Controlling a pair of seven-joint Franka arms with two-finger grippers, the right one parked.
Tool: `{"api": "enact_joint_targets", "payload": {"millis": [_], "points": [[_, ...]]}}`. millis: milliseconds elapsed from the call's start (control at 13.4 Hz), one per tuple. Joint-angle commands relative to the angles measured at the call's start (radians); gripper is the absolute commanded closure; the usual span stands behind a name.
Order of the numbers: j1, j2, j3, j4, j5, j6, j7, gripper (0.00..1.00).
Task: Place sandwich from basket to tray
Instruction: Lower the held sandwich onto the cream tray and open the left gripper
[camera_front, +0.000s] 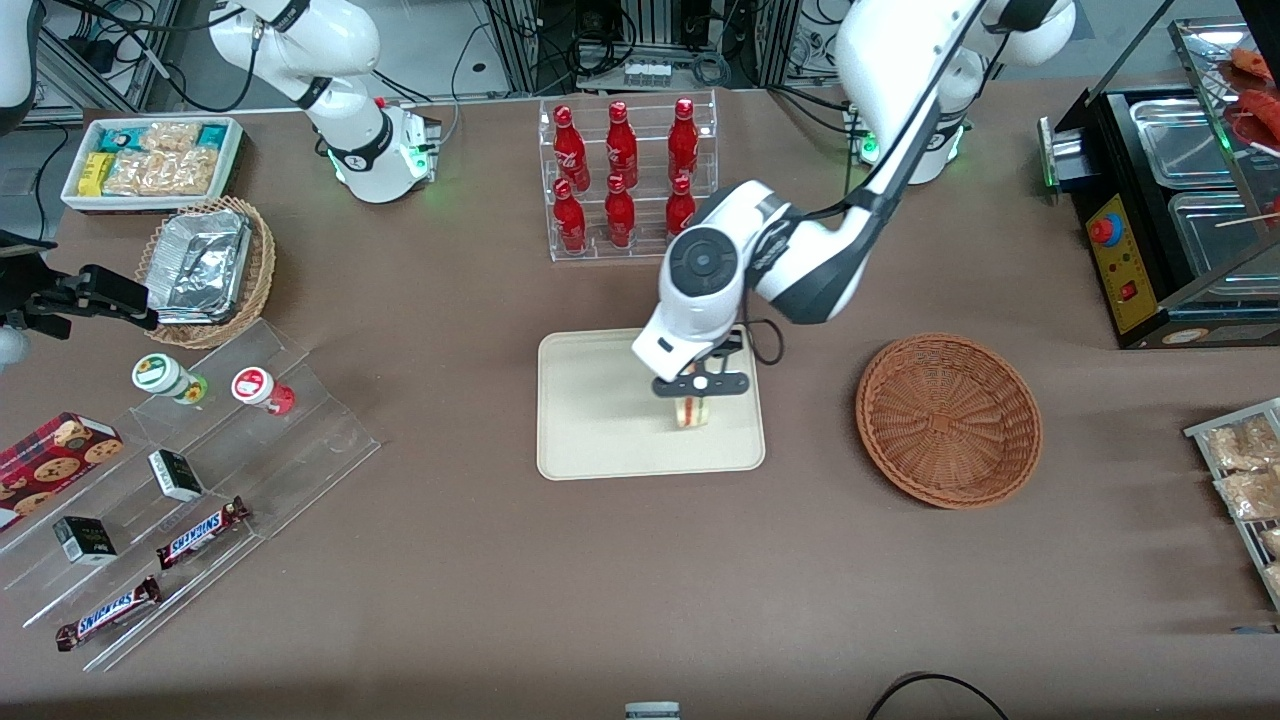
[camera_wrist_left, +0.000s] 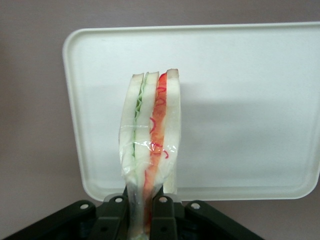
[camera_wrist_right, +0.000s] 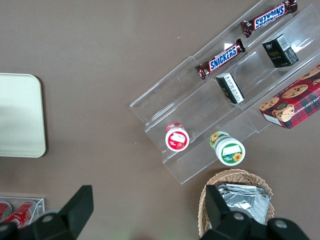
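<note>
Cream tray under the gripper, sandwich in its grip

Wicker basket (camera_front: 948, 420) sits bare toward the working arm's end of the table, well apart from the tray (camera_front: 600, 420). The gripper (camera_front: 700, 392) hangs over the tray's half nearest that basket, fingers (camera_wrist_left: 162, 212) pinched narrow on the sandwich (camera_wrist_left: 150, 145). The wedge stands on end between them — cut face to the wrist camera, showing green filling on 1 side and orange-red on the other, clear wrap glinting across the middle.

In the front view the sandwich (camera_front: 693, 410) shows just below the gripper's cross-bar, over the tray surface. Whether its lower tip touches the tray cannot be told from either view.

Judgement: the step to plan for is the set-down. Notes on doing it well:

- Lower straight down until the wedge bears on the tray before parting the fingers; a drop from height would likely tip it.
- The grip is on 1 narrow end only, and the wedge is soft and film-wrapped. It may cling to a pad when released, so open fully and lift clear vertically.
- The position is somewhat off-centre toward the basket's side; a small shift toward the tray's middle would leave more room if the wedge falls flat.
- A tall, thin wedge standing on end is unlikely to stay upright. Lying flat inside the rim is an acceptable result.

The rack of 6 red bottles (camera_front: 625, 175) stands clear of the working path.
</note>
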Motion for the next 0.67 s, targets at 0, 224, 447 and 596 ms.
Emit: {"api": "enact_joint_targets", "payload": {"millis": [0, 224, 447, 596], "points": [[-0.042, 0.089, 0.012, 0.122, -0.013, -0.024, -0.008, 1.0], [-0.053, 0.143, 0.012, 0.173, -0.012, -0.024, -0.034, 1.0], [-0.054, 0.172, 0.015, 0.198, -0.007, -0.024, -0.06, 1.0], [-0.054, 0.185, 0.017, 0.201, -0.003, -0.024, -0.069, 1.0]]}}
